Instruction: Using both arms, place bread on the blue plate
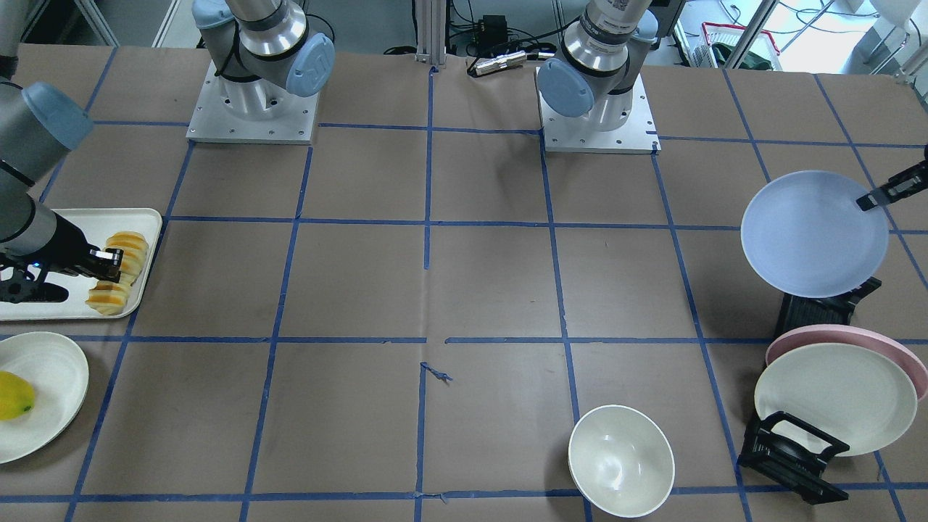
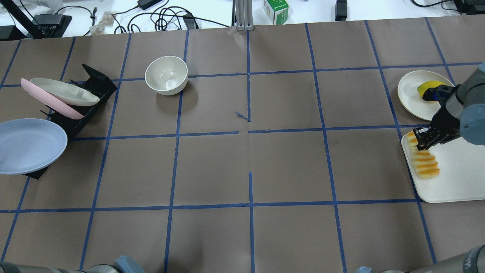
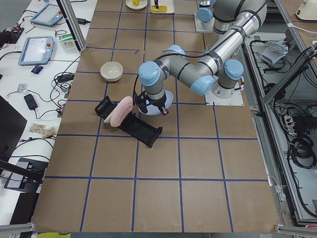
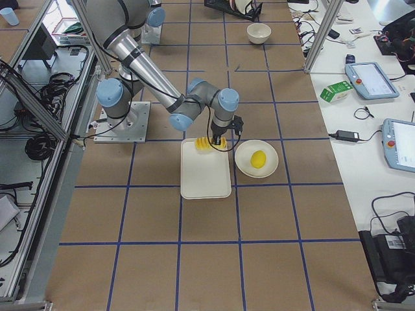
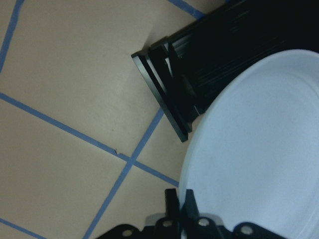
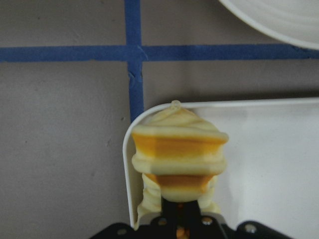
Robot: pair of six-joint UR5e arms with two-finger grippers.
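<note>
A ridged orange-yellow loaf of thin bread slices with cream edges (image 2: 426, 165) lies along one edge of a cream-white rectangular plastic tray (image 2: 451, 184), at the end of the tabletop on the robot's right. The right arm's black two-finger gripper (image 2: 420, 142) straddles the loaf near its middle. Its fingers appear pressed against both sides, gripping it. The loaf looks to be resting on the tray, not yet raised.

A round, pale blue matte plastic plate (image 1: 812, 235) is at the opposite end of the tabletop, on the robot's left. The left arm's black gripper (image 1: 868, 200) pinches its rim and holds it tilted above one end of a black slotted dish rack (image 1: 819, 308). Whether the plate touches the rack cannot be told.

The step in hand seems to be the paired pickup: one arm has the plate, the other has the bread. Next, the plate likely needs carrying toward the middle of the tabletop and levelling, while the loaf is lifted and brought over it. The soft slices may sag or separate.

The rack also holds a pink plate (image 1: 834, 336) and a cream plate (image 1: 834, 395). A white bowl (image 1: 621, 460) sits near the operators' edge. A smooth yellow fruit (image 1: 13, 395) rests on a round cream plate (image 1: 51, 377) beside the tray.
</note>
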